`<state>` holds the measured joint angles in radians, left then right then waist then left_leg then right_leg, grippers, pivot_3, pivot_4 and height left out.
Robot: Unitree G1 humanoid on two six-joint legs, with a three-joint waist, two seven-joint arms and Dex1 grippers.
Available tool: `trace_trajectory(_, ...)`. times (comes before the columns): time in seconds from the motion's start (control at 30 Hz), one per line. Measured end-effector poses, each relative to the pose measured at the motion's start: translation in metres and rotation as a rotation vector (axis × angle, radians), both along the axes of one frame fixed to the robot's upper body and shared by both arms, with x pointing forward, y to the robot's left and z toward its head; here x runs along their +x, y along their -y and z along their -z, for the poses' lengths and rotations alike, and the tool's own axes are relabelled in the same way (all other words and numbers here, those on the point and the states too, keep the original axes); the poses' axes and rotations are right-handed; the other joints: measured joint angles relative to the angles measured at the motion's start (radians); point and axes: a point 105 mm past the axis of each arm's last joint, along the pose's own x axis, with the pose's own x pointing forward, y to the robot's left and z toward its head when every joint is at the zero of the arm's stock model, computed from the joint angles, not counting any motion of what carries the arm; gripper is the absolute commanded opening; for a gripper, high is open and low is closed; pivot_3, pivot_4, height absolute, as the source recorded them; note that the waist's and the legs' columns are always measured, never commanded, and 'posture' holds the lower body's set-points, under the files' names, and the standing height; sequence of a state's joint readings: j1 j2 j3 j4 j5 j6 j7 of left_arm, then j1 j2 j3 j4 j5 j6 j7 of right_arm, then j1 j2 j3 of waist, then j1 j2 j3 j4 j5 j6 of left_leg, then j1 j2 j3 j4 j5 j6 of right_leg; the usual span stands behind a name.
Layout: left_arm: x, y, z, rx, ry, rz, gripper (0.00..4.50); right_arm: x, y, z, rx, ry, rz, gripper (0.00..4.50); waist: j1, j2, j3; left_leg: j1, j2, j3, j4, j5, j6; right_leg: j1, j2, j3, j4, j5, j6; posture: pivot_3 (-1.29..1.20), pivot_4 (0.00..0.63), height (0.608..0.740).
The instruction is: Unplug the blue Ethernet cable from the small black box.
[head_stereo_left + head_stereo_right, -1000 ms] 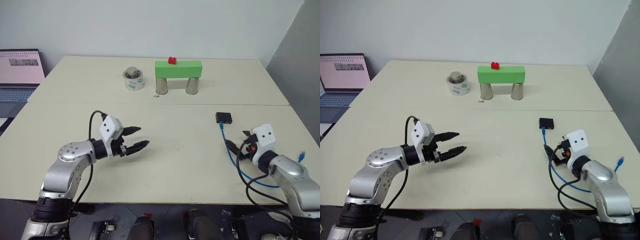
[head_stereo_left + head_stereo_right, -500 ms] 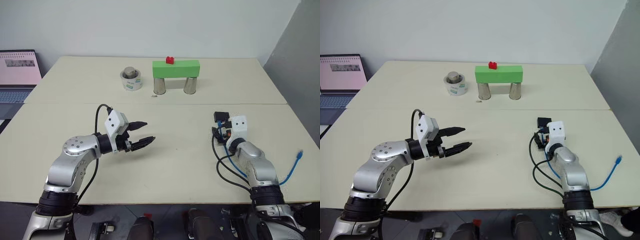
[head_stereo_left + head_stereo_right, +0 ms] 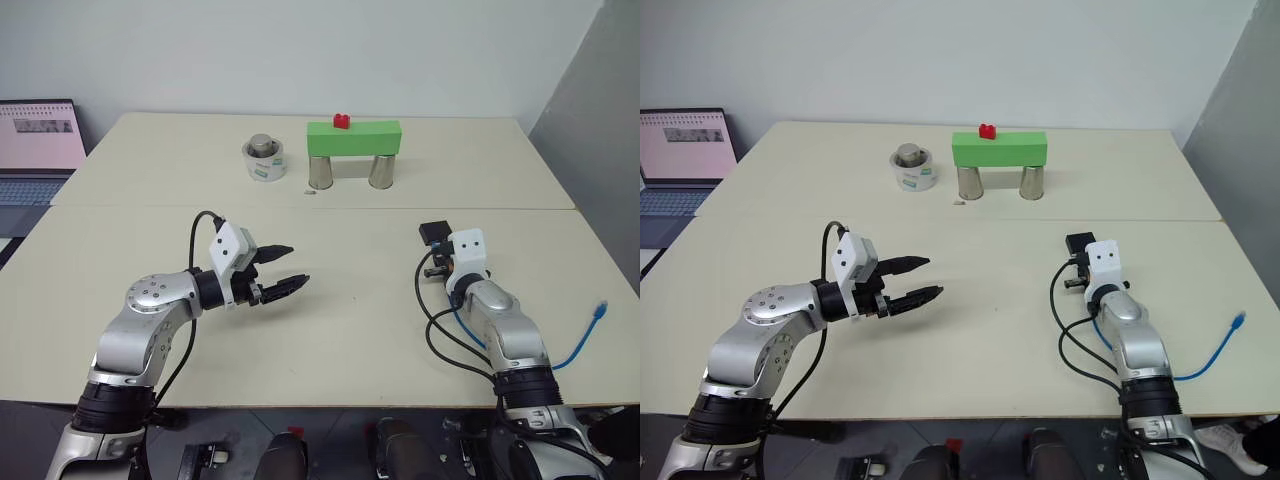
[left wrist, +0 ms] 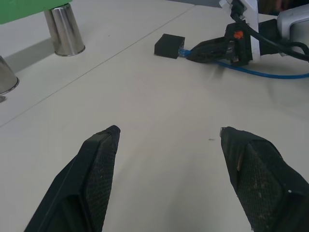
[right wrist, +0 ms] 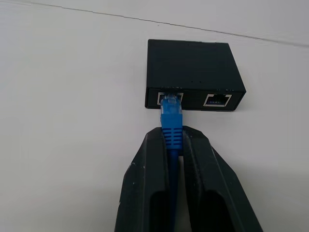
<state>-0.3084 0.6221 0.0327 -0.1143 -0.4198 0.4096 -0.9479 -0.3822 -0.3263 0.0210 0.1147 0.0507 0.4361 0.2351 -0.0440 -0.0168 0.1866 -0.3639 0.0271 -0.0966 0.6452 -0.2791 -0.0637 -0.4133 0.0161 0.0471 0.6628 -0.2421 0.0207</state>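
The small black box (image 5: 193, 72) lies on the cream table ahead of my right arm, and also shows from the head (image 3: 434, 232). The blue Ethernet cable (image 5: 171, 113) is plugged into one of its two ports. My right gripper (image 5: 171, 137) is shut on the cable just behind the plug, fingertips a short way from the box. The cable runs back under my right arm, and its free end (image 3: 601, 310) lies near the table's right edge. My left gripper (image 3: 296, 265) hovers open and empty over the left middle of the table, far from the box.
A green block (image 3: 352, 138) rests on two metal cups at the back, with a small red piece on top. A white roll holding a metal cylinder (image 3: 264, 160) stands left of it. A laptop (image 3: 40, 140) sits at the far left. A grey wall borders the right side.
My right gripper moved forward and left up to the box and went from open to shut on the blue cable behind its plug. The left arm moved slightly to the right. The camera shifted slightly.
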Motion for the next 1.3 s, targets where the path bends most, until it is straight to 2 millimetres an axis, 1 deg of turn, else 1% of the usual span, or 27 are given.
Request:
trace_trajectory(0.07, 0.001, -0.001, 0.003, -0.021, -0.025, -0.010, 3.56, -0.006, -0.008, -0.003, -0.076, 0.028, -0.102, 0.13, -0.001, 0.000, 0.000, -0.001, 0.000, 0.000, 0.000, 0.000, 0.000, -0.001, 0.000, 0.000, 0.000, 0.000, 0.000, 0.00, 0.150, 0.740)
trace_trajectory(0.13, 0.003, -0.002, 0.005, -0.055, -0.061, -0.021, 3.56, -0.013, -0.025, -0.013, -0.177, 0.097, -0.241, 0.13, -0.006, 0.000, 0.000, -0.001, 0.000, 0.000, 0.000, 0.000, 0.000, -0.002, 0.000, 0.000, 0.000, 0.000, 0.000, 0.00, 0.150, 0.740)
trace_trajectory(0.17, 0.004, -0.001, 0.004, -0.107, -0.106, -0.014, 3.56, -0.021, -0.038, -0.023, -0.317, 0.185, -0.389, 0.13, -0.007, 0.001, 0.001, -0.001, 0.000, 0.001, 0.000, 0.000, 0.000, -0.003, 0.000, 0.001, 0.001, 0.000, 0.000, 0.00, 0.150, 0.740)
trace_trajectory(0.2, 0.003, -0.002, 0.002, -0.133, -0.131, -0.009, 3.56, -0.027, -0.046, -0.029, -0.381, 0.237, -0.474, 0.13, -0.010, 0.001, 0.001, -0.001, 0.000, 0.001, 0.000, 0.000, 0.000, -0.002, 0.000, 0.000, 0.000, 0.000, 0.000, 0.00, 0.150, 0.740)
trace_trajectory(0.23, 0.001, -0.002, 0.001, -0.160, -0.156, 0.005, 3.56, -0.032, -0.052, -0.034, -0.425, 0.278, -0.533, 0.13, -0.013, 0.001, 0.001, -0.001, 0.001, 0.001, 0.000, 0.000, 0.000, -0.002, 0.000, 0.000, 0.000, 0.000, 0.000, 0.00, 0.150, 0.740)
trace_trajectory(0.37, -0.013, 0.005, -0.010, -0.280, -0.290, 0.125, 3.56, -0.057, -0.086, -0.052, -0.643, 0.512, -0.844, 0.13, -0.016, 0.000, 0.001, -0.001, 0.001, 0.001, 0.000, 0.000, 0.000, -0.002, 0.000, 0.000, 0.001, 0.000, 0.000, 0.00, 0.150, 0.740)
trace_trajectory(0.43, -0.015, 0.007, -0.015, -0.297, -0.310, 0.158, 3.56, -0.066, -0.100, -0.060, -0.715, 0.624, -0.943, 0.13, -0.015, 0.000, 0.001, -0.001, 0.001, 0.001, 0.001, 0.000, 0.000, -0.002, 0.000, 0.000, 0.001, 0.000, 0.000, 0.00, 0.150, 0.740)
trace_trajectory(0.5, -0.018, 0.008, -0.017, -0.306, -0.329, 0.187, 3.56, -0.074, -0.112, -0.070, -0.778, 0.748, -1.031, 0.13, -0.015, 0.000, 0.001, 0.000, 0.000, 0.001, 0.000, 0.000, 0.000, -0.001, 0.000, 0.000, 0.001, 0.000, 0.000, 0.00, 0.150, 0.740)
trace_trajectory(0.57, -0.020, 0.009, -0.017, -0.315, -0.346, 0.198, 3.56, -0.078, -0.117, -0.074, -0.807, 0.814, -1.074, 0.13, -0.013, 0.000, 0.001, -0.001, 0.000, 0.000, 0.000, 0.000, 0.000, -0.001, 0.000, 0.000, 0.001, 0.000, 0.000, 0.00, 0.150, 0.740)
trace_trajectory(0.73, -0.021, 0.014, -0.021, -0.322, -0.354, 0.220, 3.56, -0.085, -0.127, -0.071, -0.801, 0.886, -1.151, 0.13, -0.008, 0.000, 0.001, -0.001, 0.000, 0.000, 0.000, 0.000, 0.000, -0.001, 0.000, 0.000, 0.001, 0.000, -0.001, 0.00, 0.150, 0.740)
trace_trajectory(0.87, -0.021, 0.021, -0.023, -0.364, -0.358, 0.241, 3.56, -0.082, -0.132, -0.075, -0.802, 0.915, -1.158, 0.13, -0.005, 0.000, 0.001, -0.001, 0.000, 0.000, 0.001, 0.000, 0.000, -0.001, 0.000, 0.000, 0.001, 0.000, -0.001, 0.00, 0.150, 0.740)
trace_trajectory(1.0, -0.022, 0.022, -0.022, -0.371, -0.365, 0.243, 2.83, -0.081, -0.134, -0.072, -0.807, 0.915, -1.161, 0.13, -0.005, 0.000, 0.001, 0.000, 0.000, -0.001, 0.001, 0.000, 0.000, -0.001, 0.000, 0.000, 0.002, 0.000, -0.001, 0.00, 0.150, 0.740)
trace_trajectory(1.23, -0.023, 0.022, -0.023, -0.370, -0.365, 0.256, 1.34, -0.083, -0.134, -0.073, -0.824, 0.962, -1.157, 0.12, -0.004, 0.000, 0.001, 0.000, 0.000, 0.000, 0.001, 0.000, 0.000, -0.001, 0.000, 0.000, 0.002, 0.000, -0.001, 0.00, 0.150, 0.740)
trace_trajectory(1.27, -0.023, 0.022, -0.023, -0.371, -0.364, 0.261, 1.02, -0.083, -0.134, -0.074, -0.829, 0.973, -1.153, 0.12, -0.004, 0.000, 0.001, 0.000, 0.000, 0.000, 0.001, 0.000, 0.000, -0.001, 0.000, 0.000, 0.001, 0.000, -0.001, 0.00, 0.150, 0.740)
trace_trajectory(1.3, -0.024, 0.023, -0.024, -0.371, -0.363, 0.265, 0.91, -0.083, -0.134, -0.074, -0.831, 0.977, -1.149, 0.12, -0.004, 0.000, 0.001, 0.000, 0.000, 0.000, 0.001, 0.000, 0.000, -0.001, 0.000, 0.000, 0.002, 0.000, -0.001, 0.00, 0.150, 0.740)
